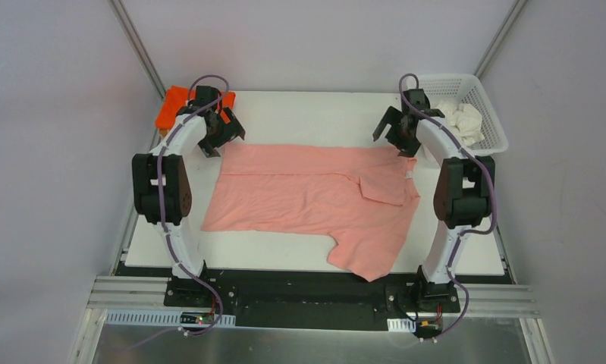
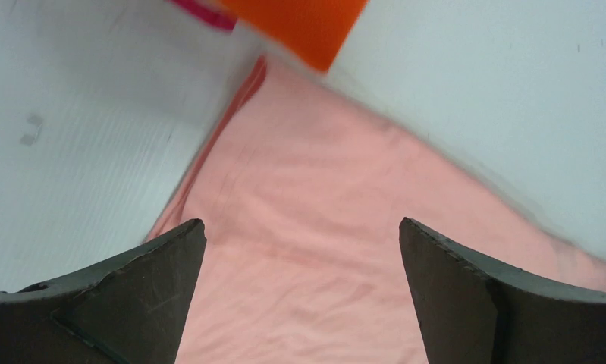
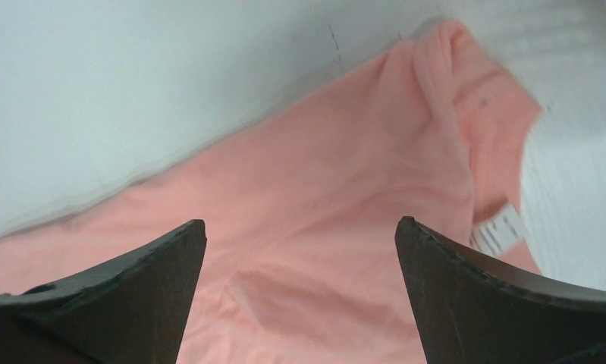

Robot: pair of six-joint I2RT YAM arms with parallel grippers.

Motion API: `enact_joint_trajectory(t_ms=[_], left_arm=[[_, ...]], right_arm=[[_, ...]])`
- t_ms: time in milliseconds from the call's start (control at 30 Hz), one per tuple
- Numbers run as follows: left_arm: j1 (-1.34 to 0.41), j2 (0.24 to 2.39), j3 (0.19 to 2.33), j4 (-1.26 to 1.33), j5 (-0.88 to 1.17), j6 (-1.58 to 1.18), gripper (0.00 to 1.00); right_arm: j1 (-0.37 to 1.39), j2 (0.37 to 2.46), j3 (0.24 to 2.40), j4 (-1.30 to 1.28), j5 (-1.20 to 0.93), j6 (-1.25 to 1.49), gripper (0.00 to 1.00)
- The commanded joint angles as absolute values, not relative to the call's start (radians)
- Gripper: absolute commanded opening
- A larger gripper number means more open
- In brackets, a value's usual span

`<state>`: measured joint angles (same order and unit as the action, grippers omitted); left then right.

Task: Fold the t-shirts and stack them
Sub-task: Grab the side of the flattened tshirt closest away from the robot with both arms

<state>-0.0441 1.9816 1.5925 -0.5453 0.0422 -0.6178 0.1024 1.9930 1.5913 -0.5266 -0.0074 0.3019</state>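
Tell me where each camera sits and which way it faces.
Top external: above, behind the arms, looking down at the table; both arms show.
Left wrist: on left arm, facing salmon t-shirt and orange t-shirt; left gripper shows.
Right wrist: on right arm, facing the salmon t-shirt; right gripper shows.
Shared: wrist views both see the salmon t-shirt.

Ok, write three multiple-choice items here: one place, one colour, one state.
1. Where does the orange t-shirt lie?
A. the table's far left corner
B. the near right edge
C. the middle
2. What colour is the t-shirt spread out flat?
A. magenta
B. salmon pink
C. cream
3. How do the left and right jaws stand?
A. both shut on cloth
B. one open, one shut
C. both open, empty
Answers: 1 A, the top view shows it at the far left edge. 2 B, plain in every view. 3 C, each wrist view shows a wide gap, nothing gripped.
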Motion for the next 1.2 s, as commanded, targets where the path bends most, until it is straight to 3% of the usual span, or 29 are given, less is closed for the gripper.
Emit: enact_joint_trajectory(t_ms=[0, 233, 467, 533, 700, 1167], left_arm=[[-0.042, 1.668, 1.434, -0.622, 0.007, -0.611, 0.99], [-0.044, 1.185, 1.006, -0.767, -0.151, -0.773, 0.99], [-0.044, 0.897, 0.740, -0.946, -0.287, -0.985, 0.99], [-0.043, 0.879, 0.700, -0.938, -0.284, -1.028, 0.99], [-0.042, 0.949, 0.659, -0.890, -0.316, -1.076, 0.87], [-0.039, 1.152, 0.592, -0.650, -0.271, -1.116, 0.55]], right_arm=[[0.168, 1.724, 1.504, -0.652, 0.142, 0.340, 1.00], [0.328, 1.368, 1.117, -0.805, 0.277, 0.541, 0.99], [0.400, 1.121, 0.882, -0.854, 0.244, 0.625, 0.99], [0.406, 1.065, 0.840, -0.847, 0.209, 0.627, 0.99], [0.431, 0.981, 0.770, -0.863, 0.160, 0.628, 0.99], [0.589, 0.989, 0.764, -0.921, 0.194, 0.652, 0.99]])
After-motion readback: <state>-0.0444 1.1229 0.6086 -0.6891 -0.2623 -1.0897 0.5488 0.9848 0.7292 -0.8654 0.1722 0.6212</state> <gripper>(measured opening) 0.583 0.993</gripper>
